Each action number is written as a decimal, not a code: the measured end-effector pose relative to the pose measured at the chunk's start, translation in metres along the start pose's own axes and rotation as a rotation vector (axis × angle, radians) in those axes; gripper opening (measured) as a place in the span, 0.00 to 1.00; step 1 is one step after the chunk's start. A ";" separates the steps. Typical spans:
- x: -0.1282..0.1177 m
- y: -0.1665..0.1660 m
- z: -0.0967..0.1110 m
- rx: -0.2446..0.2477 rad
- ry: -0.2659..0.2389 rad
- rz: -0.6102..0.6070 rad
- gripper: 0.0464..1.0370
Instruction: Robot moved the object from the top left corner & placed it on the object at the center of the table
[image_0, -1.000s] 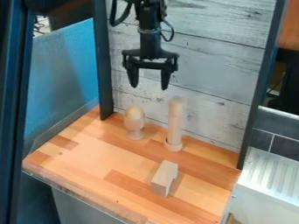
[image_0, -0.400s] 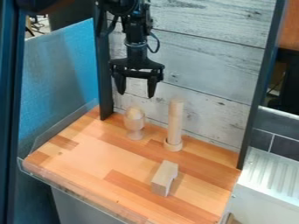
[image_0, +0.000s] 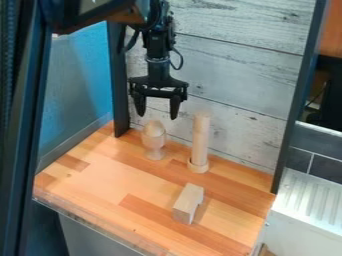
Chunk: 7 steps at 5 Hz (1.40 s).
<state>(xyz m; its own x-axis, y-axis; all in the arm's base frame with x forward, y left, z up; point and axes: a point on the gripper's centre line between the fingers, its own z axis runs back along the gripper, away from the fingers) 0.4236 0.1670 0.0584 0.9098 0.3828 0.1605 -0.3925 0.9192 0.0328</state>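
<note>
Warm planks of wood make up the counter, with a whitewashed board wall rising behind the cup. That pale, stemmed wooden cup, round-topped, stands upright near the far left corner, and I take it to be what has to travel. Above it hangs the black pincer, its two fingers well apart and nothing between them. What changes over this last second is its place: it shifts leftward from a spot up and to the right of the cup, and sinks to hang over it. To me that looks like lining up for a grasp, so the job is barely begun; next it needs to go straight down. Just right of the cup a tall wooden post stands in a round base, close enough to get knocked. Further out, in front and to the right of the cup, sits a notched block, probably the landing place, though its narrow top could make balancing tricky.
</note>
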 end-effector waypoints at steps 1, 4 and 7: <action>-0.004 0.008 -0.018 0.019 0.032 0.003 0.96; 0.002 0.020 -0.034 0.027 -0.013 -0.010 0.96; 0.012 0.019 -0.051 0.032 -0.031 0.037 0.96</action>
<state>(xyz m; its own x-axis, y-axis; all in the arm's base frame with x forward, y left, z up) 0.4343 0.1943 0.0104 0.8901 0.4132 0.1925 -0.4306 0.9007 0.0575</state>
